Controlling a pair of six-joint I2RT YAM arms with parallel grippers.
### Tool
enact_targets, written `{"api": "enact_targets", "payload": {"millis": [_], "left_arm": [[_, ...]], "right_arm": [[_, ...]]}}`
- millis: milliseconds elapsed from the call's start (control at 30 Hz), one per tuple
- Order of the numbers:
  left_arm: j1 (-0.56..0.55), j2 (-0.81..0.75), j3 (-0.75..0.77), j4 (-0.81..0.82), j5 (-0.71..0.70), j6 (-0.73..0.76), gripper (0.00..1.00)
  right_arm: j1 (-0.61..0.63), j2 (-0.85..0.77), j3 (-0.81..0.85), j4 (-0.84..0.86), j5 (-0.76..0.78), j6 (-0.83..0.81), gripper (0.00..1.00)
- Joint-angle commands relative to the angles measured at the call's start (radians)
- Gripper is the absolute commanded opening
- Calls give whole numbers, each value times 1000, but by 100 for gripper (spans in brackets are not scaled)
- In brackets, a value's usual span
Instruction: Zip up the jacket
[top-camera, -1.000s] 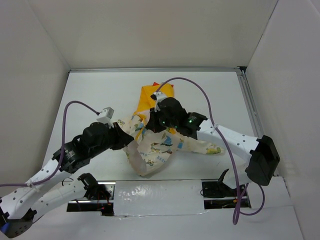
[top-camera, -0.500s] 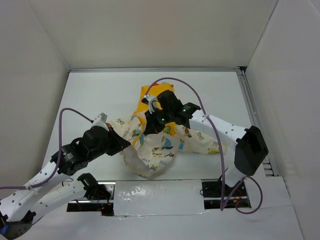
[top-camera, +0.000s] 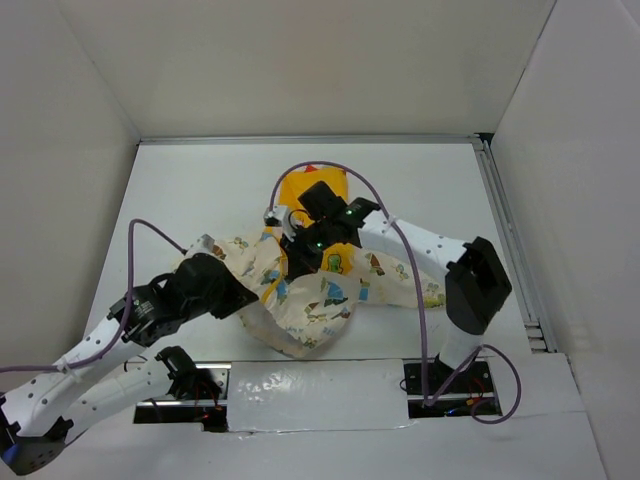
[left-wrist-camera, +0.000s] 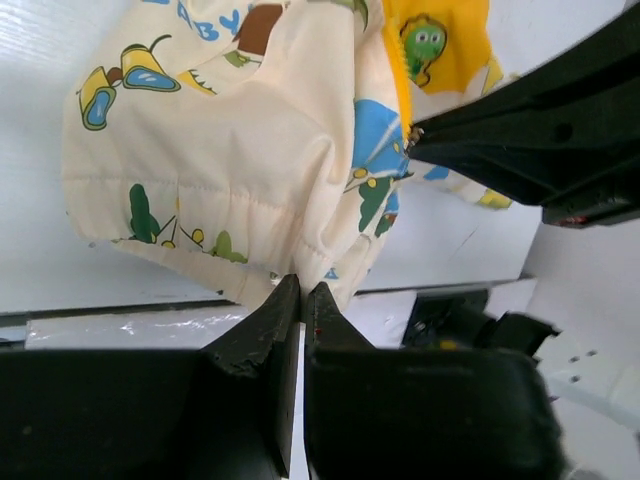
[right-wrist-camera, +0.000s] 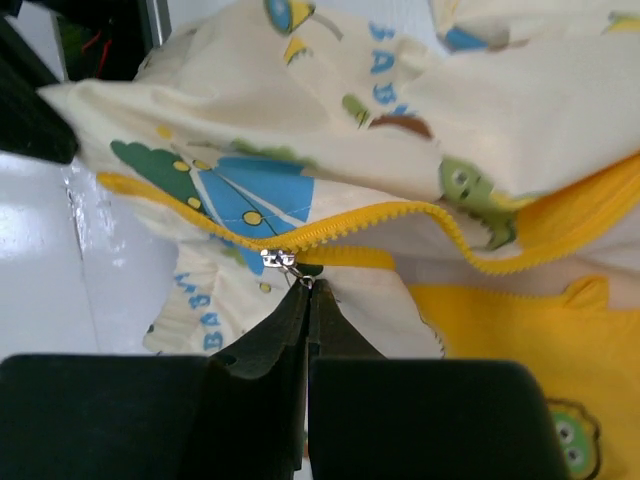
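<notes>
The cream jacket (top-camera: 320, 295) with cartoon prints and a yellow hood (top-camera: 300, 190) lies mid-table. My left gripper (top-camera: 248, 298) is shut on the jacket's bottom hem (left-wrist-camera: 290, 280), which shows between the closed tips in the left wrist view. My right gripper (top-camera: 298, 255) is shut on the metal zipper pull (right-wrist-camera: 300, 275), just below the silver slider (right-wrist-camera: 277, 261) on the yellow zipper teeth (right-wrist-camera: 400, 215). The zipper is closed left of the slider and open to its right, showing yellow lining (right-wrist-camera: 520, 330).
White walls enclose the table on three sides. A metal rail (top-camera: 505, 230) runs along the right edge. A white taped strip (top-camera: 310, 395) and the arm bases lie at the near edge. Purple cables (top-camera: 395, 220) arc over the arms.
My right gripper has moved down and away from the hood with the zipper pull, and the right arm has swung left. My left gripper has stayed on the hem, shifting slightly.
</notes>
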Motion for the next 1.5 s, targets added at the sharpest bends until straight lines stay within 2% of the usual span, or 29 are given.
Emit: {"api": "enact_targets", "payload": {"millis": [0, 167, 267, 367, 400, 467, 500, 567, 633, 667, 700, 767, 800, 833, 867, 900, 967, 1000, 1067, 1233, 1467], "left_arm": [[-1, -56, 40, -243, -64, -67, 0], [-1, -123, 44, -361, -124, -206, 0], [-1, -123, 28, -334, -126, -185, 0], [-1, -68, 52, -390, -139, -229, 0], [0, -36, 76, -474, -159, -311, 0], [-1, -12, 86, -507, -175, -355, 0], [-1, -13, 89, -499, -178, -348, 0], [-1, -24, 86, -414, -172, -294, 0], [0, -31, 70, -299, -138, -136, 0], [-1, -31, 61, -165, -115, -69, 0], [-1, -28, 41, -103, -94, 38, 0], [-1, -13, 17, 46, -40, 150, 9], [-3, -5, 14, 77, -32, 175, 21], [-3, 13, 15, 94, -22, 183, 26], [-3, 25, 21, 102, -15, 209, 31], [-3, 44, 24, 104, -14, 208, 41], [-3, 58, 23, 116, -2, 224, 49], [-1, 62, 17, 122, 5, 228, 58], [-4, 62, -9, 181, 46, 261, 66], [-21, 30, -74, 320, 159, 353, 74], [-53, 44, -103, 420, 210, 380, 76]], "right_arm": [[-127, 136, 141, -199, 184, -121, 0], [-204, 246, 249, -236, 250, -87, 0], [-227, 259, 281, -267, 199, -95, 0], [-221, 173, 162, -131, 165, -69, 0], [-228, 144, 125, -64, 239, -46, 0], [-247, 150, 155, -84, 293, 38, 0], [-260, 161, 178, -101, 309, 59, 0], [-259, 117, 148, -95, 240, 48, 0], [-238, 75, 72, -29, 192, 55, 0], [-210, 43, 57, -17, 119, 87, 0], [-196, 27, 31, 15, 85, 113, 0], [-156, -28, -39, 78, -36, 200, 0], [-144, -43, -66, 147, -71, 233, 0], [-132, -71, -86, 179, -145, 260, 0], [-129, -83, -119, 213, -170, 312, 0], [-129, -92, -135, 227, -185, 334, 0], [-132, -129, -173, 267, -213, 359, 0], [-129, -138, -179, 273, -216, 398, 0], [-123, -154, -179, 267, -227, 405, 0], [-112, -163, -159, 255, -210, 443, 0], [-96, -157, -146, 262, -217, 460, 0]]}}
